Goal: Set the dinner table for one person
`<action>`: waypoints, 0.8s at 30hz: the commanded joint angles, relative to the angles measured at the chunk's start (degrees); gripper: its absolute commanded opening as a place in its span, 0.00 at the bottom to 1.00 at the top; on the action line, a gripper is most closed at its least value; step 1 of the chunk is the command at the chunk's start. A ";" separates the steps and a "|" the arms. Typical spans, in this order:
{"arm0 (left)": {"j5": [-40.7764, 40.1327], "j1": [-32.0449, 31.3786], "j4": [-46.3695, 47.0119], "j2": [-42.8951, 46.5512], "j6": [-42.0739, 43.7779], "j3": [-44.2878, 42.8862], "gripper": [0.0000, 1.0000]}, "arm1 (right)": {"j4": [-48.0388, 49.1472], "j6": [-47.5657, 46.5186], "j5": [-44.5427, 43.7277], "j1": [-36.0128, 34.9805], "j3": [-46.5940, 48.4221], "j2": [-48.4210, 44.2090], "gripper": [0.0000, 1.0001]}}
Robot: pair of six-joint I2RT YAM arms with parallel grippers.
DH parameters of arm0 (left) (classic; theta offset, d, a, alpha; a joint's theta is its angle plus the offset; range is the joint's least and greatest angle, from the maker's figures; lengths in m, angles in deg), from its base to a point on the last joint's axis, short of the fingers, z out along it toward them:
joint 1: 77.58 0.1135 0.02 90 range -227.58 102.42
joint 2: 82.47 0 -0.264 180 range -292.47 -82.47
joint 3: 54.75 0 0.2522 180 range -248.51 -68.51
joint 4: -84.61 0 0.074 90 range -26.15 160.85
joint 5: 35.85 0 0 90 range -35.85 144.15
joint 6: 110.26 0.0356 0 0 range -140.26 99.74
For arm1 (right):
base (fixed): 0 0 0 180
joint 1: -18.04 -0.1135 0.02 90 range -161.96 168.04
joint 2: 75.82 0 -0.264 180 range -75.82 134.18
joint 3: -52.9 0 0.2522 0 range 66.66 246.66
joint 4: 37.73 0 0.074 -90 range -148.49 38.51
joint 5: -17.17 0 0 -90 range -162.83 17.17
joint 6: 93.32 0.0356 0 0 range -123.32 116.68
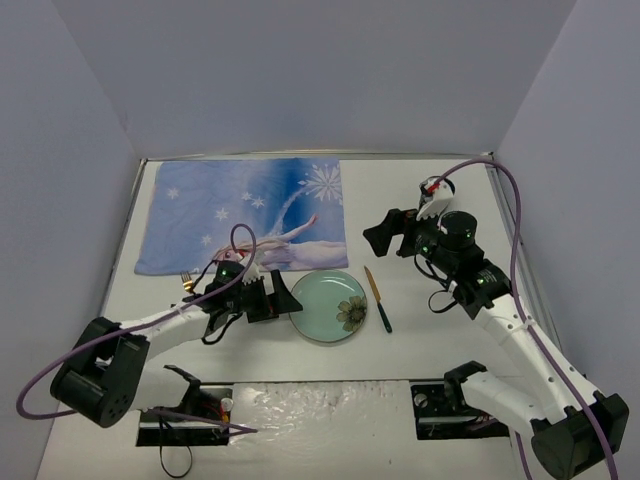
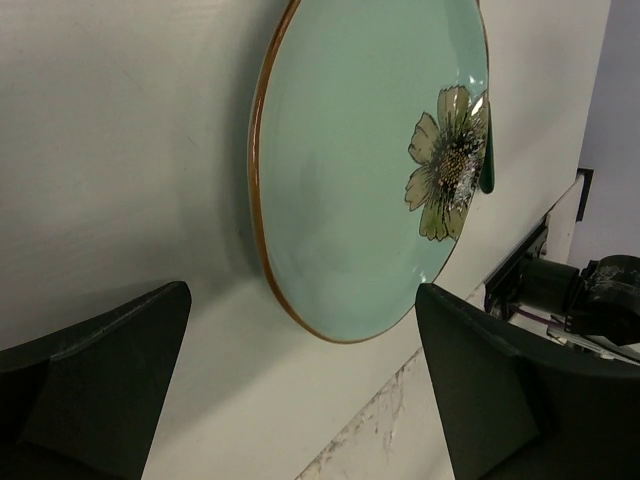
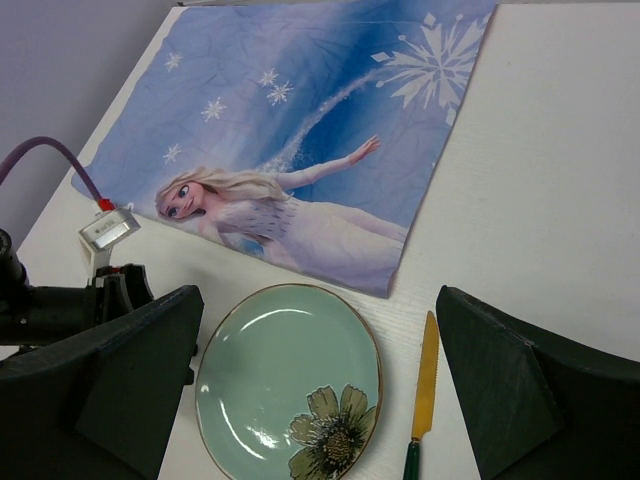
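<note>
White dinner table (image 1: 385,195), pale lilac walls (image 1: 320,70)

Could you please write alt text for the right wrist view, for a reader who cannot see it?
A green plate with a painted flower lies on the white dinner table, a knife at its right and a blue princess placemat beyond. The open right gripper frames the bottom corners.

My left claw (image 1: 284,297) hangs low, jaws spread wide, empty. My right claw (image 1: 384,232) sits higher, equally wide and empty.

Plate (image 1: 326,303) just beside left gripper (image 1: 290,294)
</note>
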 commanded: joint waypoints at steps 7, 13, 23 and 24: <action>2.77 -0.28 22.21 -13.09 -7.87 2.52 0.81 | 3.62 0.79 0.62 0.22 -1.31 -3.97 1.00; 2.08 -0.29 24.65 -18.51 -9.39 4.03 0.72 | 3.62 0.35 -0.26 0.22 -1.68 -4.94 1.00; 0.77 -0.36 22.19 -22.68 -7.72 4.45 0.44 | 3.63 0.00 -0.62 0.22 -2.56 -5.20 1.00; 0.82 -0.31 22.24 -23.08 -7.72 4.36 0.38 | 3.67 0.00 -0.62 0.22 -2.56 -5.15 1.00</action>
